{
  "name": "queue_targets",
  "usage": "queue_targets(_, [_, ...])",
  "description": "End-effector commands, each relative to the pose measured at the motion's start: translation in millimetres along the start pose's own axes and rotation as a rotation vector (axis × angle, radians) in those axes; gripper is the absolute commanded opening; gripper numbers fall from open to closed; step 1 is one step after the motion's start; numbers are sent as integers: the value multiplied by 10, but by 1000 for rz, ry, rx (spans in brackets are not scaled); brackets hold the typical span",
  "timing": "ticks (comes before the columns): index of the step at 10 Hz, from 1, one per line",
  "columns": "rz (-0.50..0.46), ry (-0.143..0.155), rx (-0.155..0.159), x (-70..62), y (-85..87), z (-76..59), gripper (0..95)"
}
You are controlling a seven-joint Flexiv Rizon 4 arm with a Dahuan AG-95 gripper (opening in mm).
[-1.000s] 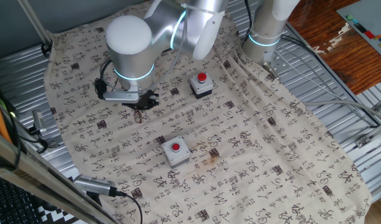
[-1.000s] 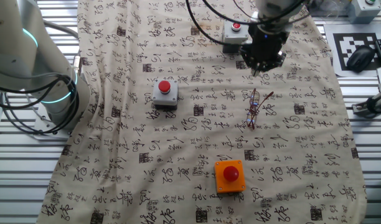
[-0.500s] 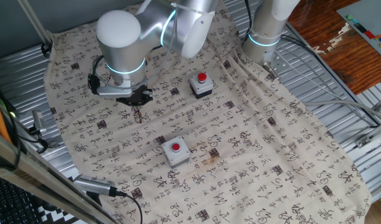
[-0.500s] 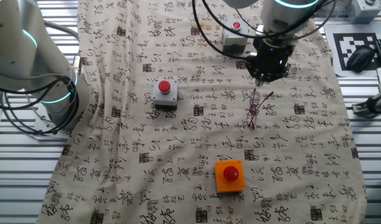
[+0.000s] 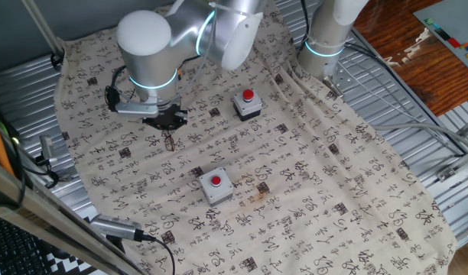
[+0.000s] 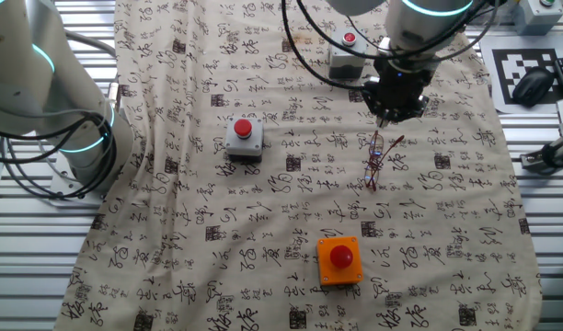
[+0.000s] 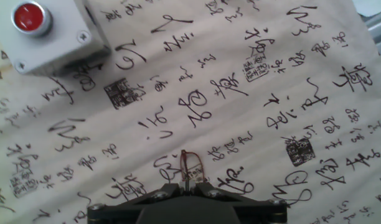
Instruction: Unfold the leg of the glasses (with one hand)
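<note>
Glasses (image 6: 375,161) lie lengthwise straight below the gripper (image 6: 389,115) in the upper right, near end almost under the tips; jaws are closed.

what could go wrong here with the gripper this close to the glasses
The glasses are thin wire on loose, wrinkled cloth, so a push from the gripper may slide them rather than swing the leg open.

In the hand view only a small part of the frame shows at the fingertips, so the fingers might catch a lens rim rather than the leg and bend it.
</note>
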State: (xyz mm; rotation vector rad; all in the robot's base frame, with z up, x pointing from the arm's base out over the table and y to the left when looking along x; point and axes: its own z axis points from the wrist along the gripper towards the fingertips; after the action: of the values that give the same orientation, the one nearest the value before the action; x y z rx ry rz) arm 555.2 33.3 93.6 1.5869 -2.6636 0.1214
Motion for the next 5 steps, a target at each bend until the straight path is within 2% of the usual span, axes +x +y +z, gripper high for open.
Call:
queue_targets(1, [-39, 1, -2, -34, -143, 0, 0])
queue_targets(2, [-42, 4, -2, -52, -172, -5, 0])
queue_targets(3, [-51, 11, -1, -139, -241, 8, 0])
queue_targets(5, [-56, 12, 1, -213, -295, 73, 0])
